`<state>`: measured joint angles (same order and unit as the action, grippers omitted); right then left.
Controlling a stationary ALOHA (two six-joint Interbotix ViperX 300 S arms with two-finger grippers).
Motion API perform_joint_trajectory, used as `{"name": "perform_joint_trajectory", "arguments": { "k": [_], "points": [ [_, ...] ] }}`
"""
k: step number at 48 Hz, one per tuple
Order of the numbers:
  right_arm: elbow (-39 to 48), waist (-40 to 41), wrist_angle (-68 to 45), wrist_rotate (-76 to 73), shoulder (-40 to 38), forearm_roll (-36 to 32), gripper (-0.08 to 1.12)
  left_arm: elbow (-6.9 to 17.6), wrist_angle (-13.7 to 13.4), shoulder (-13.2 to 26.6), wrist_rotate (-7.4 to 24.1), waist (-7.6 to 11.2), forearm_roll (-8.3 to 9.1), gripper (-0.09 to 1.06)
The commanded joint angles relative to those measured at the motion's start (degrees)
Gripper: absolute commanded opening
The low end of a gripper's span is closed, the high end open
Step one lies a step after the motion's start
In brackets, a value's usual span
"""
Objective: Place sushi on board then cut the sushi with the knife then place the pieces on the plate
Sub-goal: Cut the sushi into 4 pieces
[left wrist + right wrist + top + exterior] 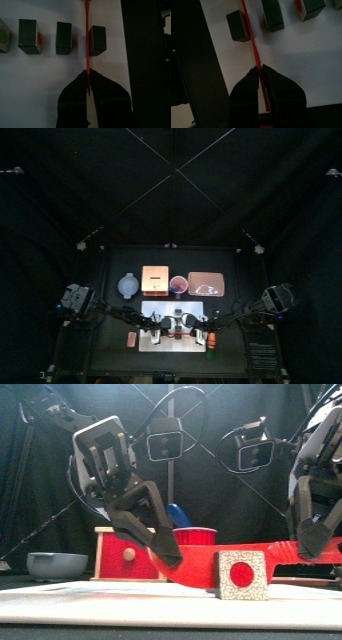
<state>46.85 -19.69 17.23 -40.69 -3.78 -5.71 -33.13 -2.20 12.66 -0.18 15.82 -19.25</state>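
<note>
A red toy knife (221, 561) hangs level just above the white cutting board (120, 606), held at both ends. My left gripper (166, 560) is shut on one end and my right gripper (315, 550) on the other. In the left wrist view the knife (87, 30) runs edge-on from the shut jaws past one of several dark green sushi blocks (65, 37) lying apart in a row on the board (40, 80). The right wrist view shows the same blade (252, 45) beside an end block (238, 26). One cut piece (242, 576) stands near the front, its red centre facing out.
Along the back stand a blue-grey bowl (128, 283), the wooden box with its red drawer front (123, 552), a red cup (195, 536) and the pink tray (205, 284). The board (174, 309) fills the front middle of the table.
</note>
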Motion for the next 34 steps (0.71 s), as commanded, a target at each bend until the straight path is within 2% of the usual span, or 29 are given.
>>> {"name": "perform_joint_trajectory", "arguments": {
  "k": [1, 10, 17, 28, 34],
  "points": [
    [0.35, -0.62, 0.7, -0.44, -1.32, 0.18, 0.39, -0.44, -0.53, -1.23, 0.26, 1.41, -0.18, 0.41],
    [0.26, -0.35, 1.58, -0.35, -4.04, -1.41, 0.39, -0.18, -0.53, -3.08, 0.26, 0.79, 0.79, 0.43],
    [0.35, 0.62, 3.87, -0.44, -8.88, -2.72, 0.39, -0.26, -0.7, -6.24, 0.53, -0.79, 2.02, 0.49],
    [2.81, 1.41, 11.34, -0.53, -16.7, -2.46, 0.39, -0.97, -0.88, -10.37, 0.53, -3.52, 7.65, 0.73],
    [4.57, 1.49, 13.01, -0.53, -21.62, -1.32, 0.39, -1.23, -0.88, -11.51, 0.44, -4.48, 10.2, 0.81]
  ]
}}
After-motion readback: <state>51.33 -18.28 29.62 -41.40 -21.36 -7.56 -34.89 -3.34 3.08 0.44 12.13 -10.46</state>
